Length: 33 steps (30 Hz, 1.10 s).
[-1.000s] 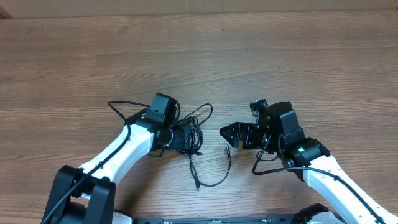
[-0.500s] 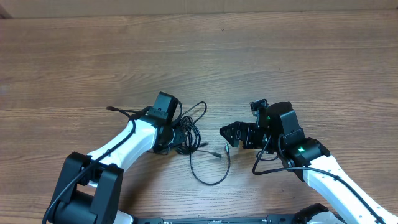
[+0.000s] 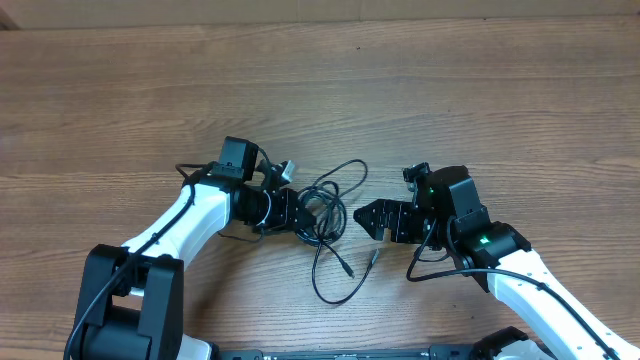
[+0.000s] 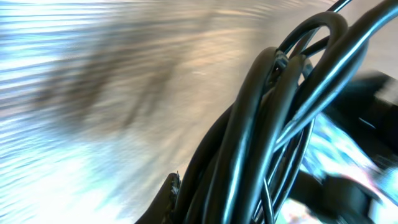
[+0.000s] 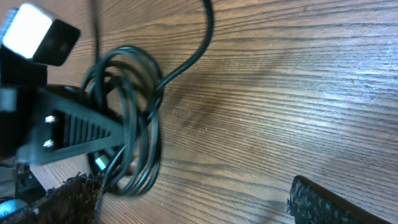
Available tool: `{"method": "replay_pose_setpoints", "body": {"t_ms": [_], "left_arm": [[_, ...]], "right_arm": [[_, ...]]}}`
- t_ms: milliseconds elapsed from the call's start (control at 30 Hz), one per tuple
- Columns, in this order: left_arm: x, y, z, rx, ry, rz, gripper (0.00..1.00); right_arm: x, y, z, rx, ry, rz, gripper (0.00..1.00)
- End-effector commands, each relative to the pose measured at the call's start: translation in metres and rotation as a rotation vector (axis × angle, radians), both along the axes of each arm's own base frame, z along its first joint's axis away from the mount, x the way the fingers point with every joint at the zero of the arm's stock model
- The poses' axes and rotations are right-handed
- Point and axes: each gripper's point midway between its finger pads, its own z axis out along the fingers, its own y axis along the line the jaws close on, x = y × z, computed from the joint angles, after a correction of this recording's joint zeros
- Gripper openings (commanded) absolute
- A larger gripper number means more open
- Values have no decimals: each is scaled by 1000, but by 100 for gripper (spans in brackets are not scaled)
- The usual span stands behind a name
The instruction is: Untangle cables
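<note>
Wood-grain counter (image 3: pixel 480 90) fills the overhead view. The cables (image 3: pixel 325 205) sit just left of centre as a bunched black coil. One loop reaches out toward 1 o'clock; one long strand drops toward 6 o'clock and curls back up. At 5 o'clock of the coil lie a plug tip (image 3: pixel 347 270) and a second plug tip (image 3: pixel 374 255).

Left arm (image 3: pixel 190 225) enters from 7 o'clock. The left jaws are closed on the coil from its 9 o'clock side. Left wrist view is blurred, with strands (image 4: pixel 261 124) close against the lens.

Right arm (image 3: pixel 500 255) enters from 5 o'clock. The right jaws are spread wide, pointing to 9 o'clock, just beside the coil at its 3 o'clock, holding nothing. Right wrist view: pads (image 5: pixel 323 202) far apart, coil (image 5: pixel 146 124) ahead in the left jaws, off the wood.
</note>
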Motion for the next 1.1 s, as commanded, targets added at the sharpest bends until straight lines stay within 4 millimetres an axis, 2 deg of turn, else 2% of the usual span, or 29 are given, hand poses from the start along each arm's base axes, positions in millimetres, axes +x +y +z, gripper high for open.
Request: {"method": "replay_pose_setpoints", "body": {"t_ms": [0, 367, 500, 600, 733, 1067], "left_arm": [[-2, -22, 45, -239, -100, -112, 4], [-13, -37, 52, -287, -99, -169, 4], [-17, -42, 52, -288, -96, -189, 4], [-21, -45, 52, -288, -94, -203, 4], [-24, -49, 52, -291, -118, -234, 4], [-33, -56, 52, -297, -146, -291, 4]], "right_arm": [[6, 3, 8, 14, -26, 1, 96], [22, 14, 27, 77, -129, 17, 90], [26, 14, 22, 70, -124, 13, 87], [33, 8, 8, 21, -109, -22, 82], [38, 5, -4, -7, -96, -41, 81], [48, 10, 4, 16, -151, -43, 82]]}}
